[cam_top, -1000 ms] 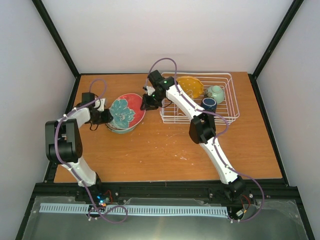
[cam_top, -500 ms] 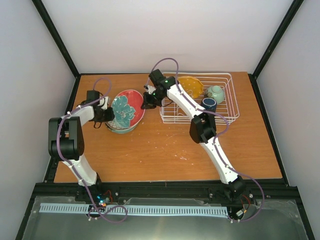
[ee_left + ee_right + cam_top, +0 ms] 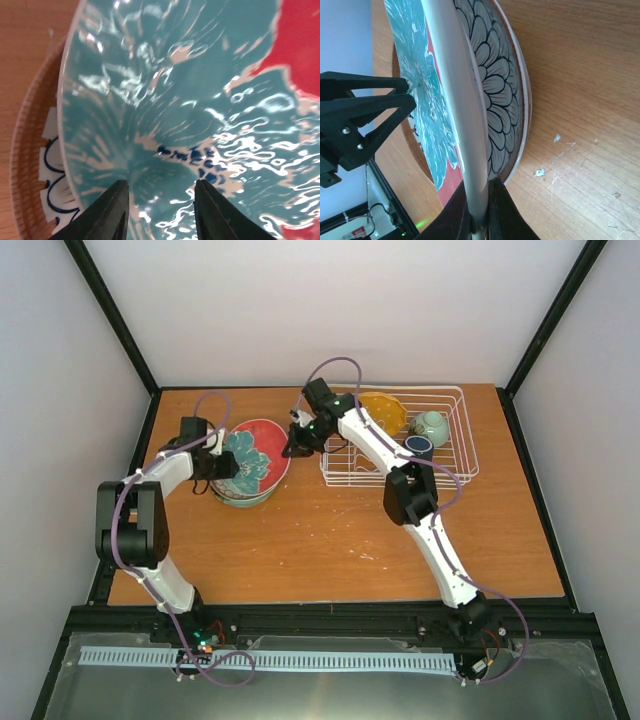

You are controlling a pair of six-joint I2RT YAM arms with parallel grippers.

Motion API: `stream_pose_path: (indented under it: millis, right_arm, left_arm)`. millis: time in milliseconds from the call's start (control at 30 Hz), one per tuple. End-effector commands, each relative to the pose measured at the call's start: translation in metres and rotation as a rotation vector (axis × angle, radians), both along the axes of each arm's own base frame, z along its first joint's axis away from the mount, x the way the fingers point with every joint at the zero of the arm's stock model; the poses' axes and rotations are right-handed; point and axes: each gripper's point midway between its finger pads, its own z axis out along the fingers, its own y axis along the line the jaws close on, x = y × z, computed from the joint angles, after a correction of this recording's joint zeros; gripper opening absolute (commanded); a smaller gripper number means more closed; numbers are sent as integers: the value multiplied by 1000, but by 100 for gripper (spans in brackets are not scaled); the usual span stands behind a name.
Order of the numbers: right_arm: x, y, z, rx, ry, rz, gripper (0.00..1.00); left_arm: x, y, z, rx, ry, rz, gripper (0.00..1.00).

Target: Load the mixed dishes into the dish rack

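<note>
red plate with teal flower (image 3: 258, 452): glossy; tilted on edge over white floral-patterned plate (image 3: 500, 95); left of dish rack (image 3: 398, 483) | right gripper (image 3: 479, 210): pinching its rim | left gripper (image 3: 161, 190): fingers apart at its face

The top external camera looks down from high behind the near edge of the table (image 3: 330, 540), seeing it whole. Both wrist cameras sit close to the red plate (image 3: 200, 100) towards the far left corner: the left faces its front, the right sights along its rim.
</note>
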Motion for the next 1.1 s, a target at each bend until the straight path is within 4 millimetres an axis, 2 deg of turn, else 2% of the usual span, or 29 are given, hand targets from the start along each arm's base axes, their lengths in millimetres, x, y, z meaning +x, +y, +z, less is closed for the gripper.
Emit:
stream_pose_path:
  millis: [0, 233, 367, 467, 700, 867, 1067]
  right_arm:
    - [8, 5, 28, 137, -35, 38, 3]
    - [18, 0, 43, 190, -39, 12, 3]
    - [32, -9, 64, 220, -95, -12, 3]
    - [39, -14, 83, 238, -183, 5, 3]
    - [40, -15, 116, 269, -341, 63, 3]
    - [46, -14, 155, 315, -488, 74, 3]
    - [34, -2, 195, 385, -646, 164, 3]
  left_arm:
    - [19, 3, 54, 13, -114, -2, 39]
    - [31, 44, 107, 57, -202, 84, 47]
    - [37, 64, 131, 89, -259, 122, 50]
    - [40, 68, 131, 105, -257, 130, 51]
    - [40, 61, 119, 56, -240, 127, 50]
    - [38, 61, 110, 54, -220, 128, 49]
    - [37, 59, 104, 40, -212, 125, 47]
